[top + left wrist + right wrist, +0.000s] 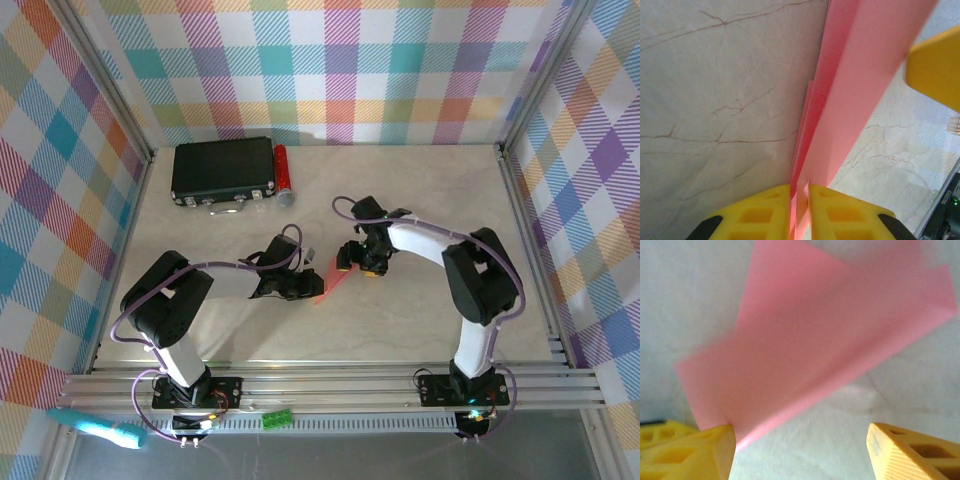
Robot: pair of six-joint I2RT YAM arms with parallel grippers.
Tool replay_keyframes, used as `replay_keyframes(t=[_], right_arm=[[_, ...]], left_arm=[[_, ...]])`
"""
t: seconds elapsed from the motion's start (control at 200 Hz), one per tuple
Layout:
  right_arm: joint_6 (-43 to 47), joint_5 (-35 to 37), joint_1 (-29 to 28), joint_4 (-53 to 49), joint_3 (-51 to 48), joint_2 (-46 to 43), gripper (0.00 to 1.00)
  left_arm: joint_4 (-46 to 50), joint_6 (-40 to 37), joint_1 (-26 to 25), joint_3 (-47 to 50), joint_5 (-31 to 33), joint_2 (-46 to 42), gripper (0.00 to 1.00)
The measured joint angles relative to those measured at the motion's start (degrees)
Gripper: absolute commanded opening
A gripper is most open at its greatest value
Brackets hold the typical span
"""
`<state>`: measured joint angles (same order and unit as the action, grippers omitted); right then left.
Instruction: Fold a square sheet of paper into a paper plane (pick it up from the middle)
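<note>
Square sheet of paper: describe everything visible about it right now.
The square sheet of paper is thin, plain pink, folded into layers along a long crease. It stands edge-up over the marbled table between the arms. The left gripper pinches one end, jaws shut on it; the right gripper, jaws open, has one finger by a lower corner.

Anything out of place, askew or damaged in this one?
Nothing looks damaged or spilled. The folded paper is pinched in the left tool, with the right tool open beside it. The one oddity is a teal object lying off the table, past its near-left corner, which looks like a stray.
</note>
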<state>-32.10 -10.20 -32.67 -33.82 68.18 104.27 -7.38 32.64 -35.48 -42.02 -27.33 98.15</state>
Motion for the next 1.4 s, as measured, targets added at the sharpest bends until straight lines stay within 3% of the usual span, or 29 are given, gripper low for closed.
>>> replay_keyframes(t=[0.245, 0.39, 0.5, 0.91, 1.4], right_arm=[[-0.6, -9.1, -0.1, 7.0, -6.6, -8.7, 0.52], [-1.9, -13.4, -0.7, 11.1, -7.0, -8.2, 0.35], [-1.9, -15.8, -1.4, 13.3, -5.4, -5.4, 0.29], [-2.6, -11.9, -1.7, 14.3, 0.7, 2.3, 0.24], [-3.2, -8.9, -1.4, 13.9, 0.8, 4.3, 0.22]], left_arm=[[0.1, -0.5, 0.0, 0.0, 0.0, 0.0, 0.17], [0.2, -0.6, 0.0, -0.1, 0.0, 0.0, 0.17], [0.3, -0.6, 0.0, -0.1, 0.0, 0.0, 0.17], [0.3, -0.7, 0.0, -0.2, 0.0, 0.2, 0.17], [0.3, -0.7, 0.0, -0.2, 0.0, 0.3, 0.16]])
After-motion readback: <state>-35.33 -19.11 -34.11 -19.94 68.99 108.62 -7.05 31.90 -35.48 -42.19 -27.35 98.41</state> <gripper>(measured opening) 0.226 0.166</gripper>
